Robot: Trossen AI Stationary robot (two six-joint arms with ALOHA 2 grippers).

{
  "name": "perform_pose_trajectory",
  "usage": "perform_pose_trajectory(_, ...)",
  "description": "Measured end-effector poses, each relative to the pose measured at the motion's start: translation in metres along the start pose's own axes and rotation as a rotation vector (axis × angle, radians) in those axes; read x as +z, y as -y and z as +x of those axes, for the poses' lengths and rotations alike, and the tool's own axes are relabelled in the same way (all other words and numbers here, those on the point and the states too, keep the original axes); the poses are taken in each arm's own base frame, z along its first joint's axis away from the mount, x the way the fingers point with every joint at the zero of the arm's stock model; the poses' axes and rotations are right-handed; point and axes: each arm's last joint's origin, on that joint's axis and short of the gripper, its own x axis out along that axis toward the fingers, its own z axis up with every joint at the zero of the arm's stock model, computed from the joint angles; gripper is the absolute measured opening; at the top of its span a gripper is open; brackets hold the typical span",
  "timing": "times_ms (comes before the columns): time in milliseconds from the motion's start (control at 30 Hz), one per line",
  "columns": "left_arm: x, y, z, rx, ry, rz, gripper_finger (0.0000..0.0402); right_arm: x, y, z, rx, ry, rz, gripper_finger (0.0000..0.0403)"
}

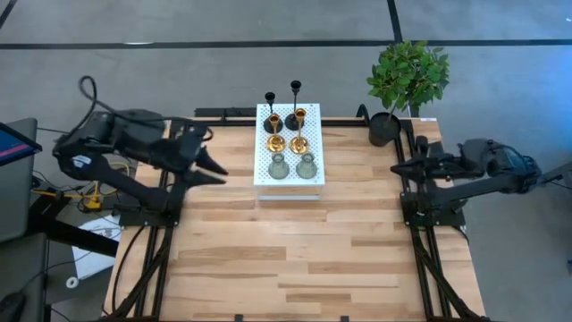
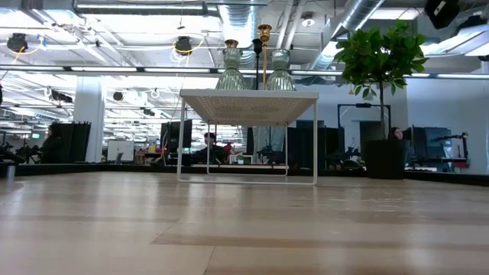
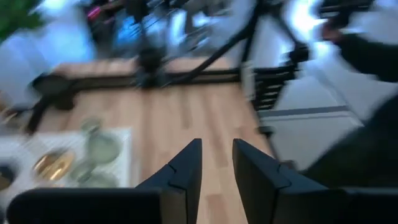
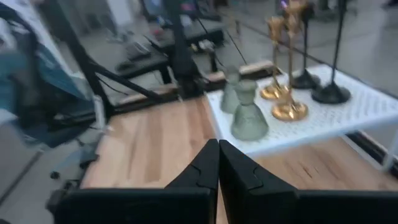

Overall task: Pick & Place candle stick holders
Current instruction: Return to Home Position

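Note:
Six candle stick holders stand on their bases on a white perforated stand [image 1: 315, 175] at the table's far middle. Two black thin-stemmed ones [image 1: 294, 114] are at its far side, two gold ones [image 1: 287, 144] in the middle, and two squat grey-green ones [image 1: 292, 166] at its near side. My left gripper [image 1: 222, 175] is open and empty above the table, left of the stand. My right gripper [image 1: 399, 167] is shut and empty, right of the stand. The right wrist view shows the grey-green [image 4: 249, 117], gold [image 4: 288, 99] and black [image 4: 331, 87] holders ahead of its fingers.
A leafy green plant [image 1: 408, 73] in a black pot [image 1: 384, 129] stands at the table's far right corner, near my right arm. The stand is raised on thin white legs [image 2: 315, 141]. Bare wooden table [image 1: 295, 259] stretches from the stand to the near edge.

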Motion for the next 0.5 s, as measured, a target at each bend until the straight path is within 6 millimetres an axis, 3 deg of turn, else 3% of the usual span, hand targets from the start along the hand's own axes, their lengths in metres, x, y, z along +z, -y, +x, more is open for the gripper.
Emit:
perform_pose_trajectory(167, -0.027, 0.003, -0.009, -0.118, 0.108, 0.070, 0.0089, 0.004, 0.002, -0.023, 0.103, 0.149, -0.058, 0.0000)
perform_pose_trajectory(500, -0.111, 0.000, -0.010, -0.117, 0.284, 0.066, 0.0089, 0.003, 0.008, -0.049, 0.153, 0.292, -0.114, 0.0000)
